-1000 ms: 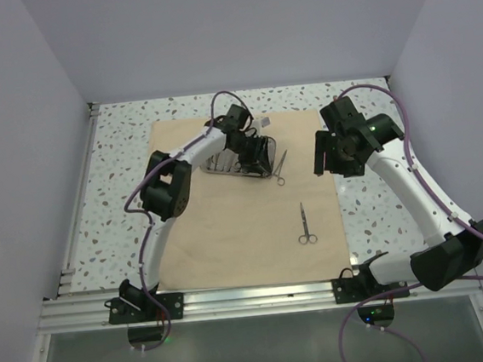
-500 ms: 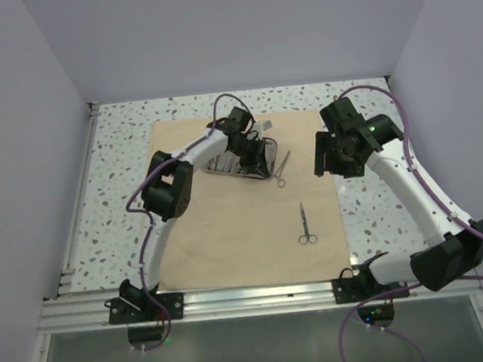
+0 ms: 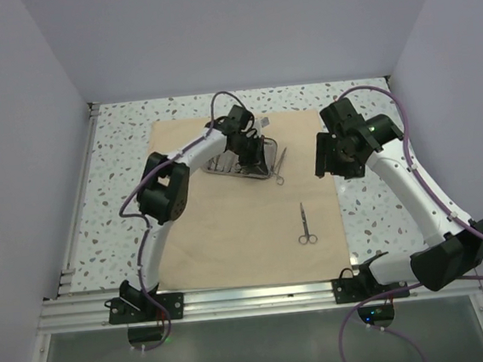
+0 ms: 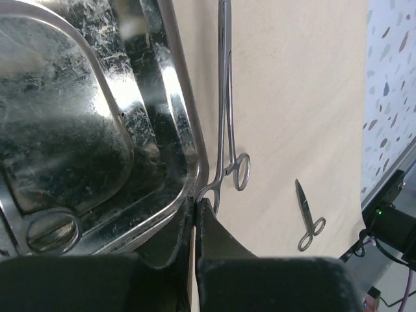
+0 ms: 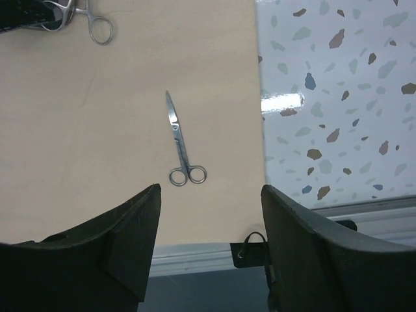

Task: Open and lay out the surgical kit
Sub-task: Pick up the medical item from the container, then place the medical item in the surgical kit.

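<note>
The tan cloth (image 3: 229,233) lies spread flat on the table. The steel tray (image 3: 219,164) sits on its far part and fills the left of the left wrist view (image 4: 78,130). Ring-handled forceps (image 3: 279,167) lie beside the tray's right rim (image 4: 227,97). My left gripper (image 3: 265,164) is shut (image 4: 195,203), its tips pinching one ring handle of the forceps at the tray's corner. Small scissors (image 3: 304,225) lie alone on the cloth (image 5: 182,146). My right gripper (image 3: 326,166) hangs open and empty (image 5: 210,190) above the cloth's right edge.
The speckled terrazzo tabletop (image 3: 373,211) surrounds the cloth. An aluminium rail (image 3: 253,298) runs along the near edge with both arm bases on it. Plain walls close in the left, right and back.
My left gripper has shifted slightly by the tray's right end, and the forceps have nudged a little toward the tray. The right arm and the scissors have not moved.
</note>
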Motion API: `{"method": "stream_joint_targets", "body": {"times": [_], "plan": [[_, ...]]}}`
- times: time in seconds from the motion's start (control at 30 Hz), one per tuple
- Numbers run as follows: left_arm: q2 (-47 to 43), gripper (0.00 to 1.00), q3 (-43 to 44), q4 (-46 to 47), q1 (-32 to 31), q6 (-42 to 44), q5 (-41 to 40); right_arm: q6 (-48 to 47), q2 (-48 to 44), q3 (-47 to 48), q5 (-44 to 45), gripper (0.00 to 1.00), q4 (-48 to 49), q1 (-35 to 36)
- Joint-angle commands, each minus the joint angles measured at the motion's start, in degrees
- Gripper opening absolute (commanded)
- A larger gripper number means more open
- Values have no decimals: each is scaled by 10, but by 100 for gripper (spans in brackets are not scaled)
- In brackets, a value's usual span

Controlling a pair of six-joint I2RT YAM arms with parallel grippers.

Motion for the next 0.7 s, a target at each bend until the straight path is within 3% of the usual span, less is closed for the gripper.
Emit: {"method": "stream_joint_targets", "body": {"times": [0.0, 0.17, 0.33, 0.5, 0.67], "plan": [[-86, 0, -11, 56, -2, -37, -34, 11, 3, 23, 20, 67, -18, -2], [-164, 0, -88, 120, -4, -81, -38, 23, 9, 32, 42, 66, -35, -1], [-309, 0, -326, 225, -30, -160, -68, 34, -26, 26, 61, 69, -33, -2], [-377, 0, -475, 291, -119, -258, -125, 31, -72, -7, 37, 77, -3, -2], [-396, 0, -533, 364, -210, -361, -183, 25, -133, -34, 9, 77, -12, -2]]}}
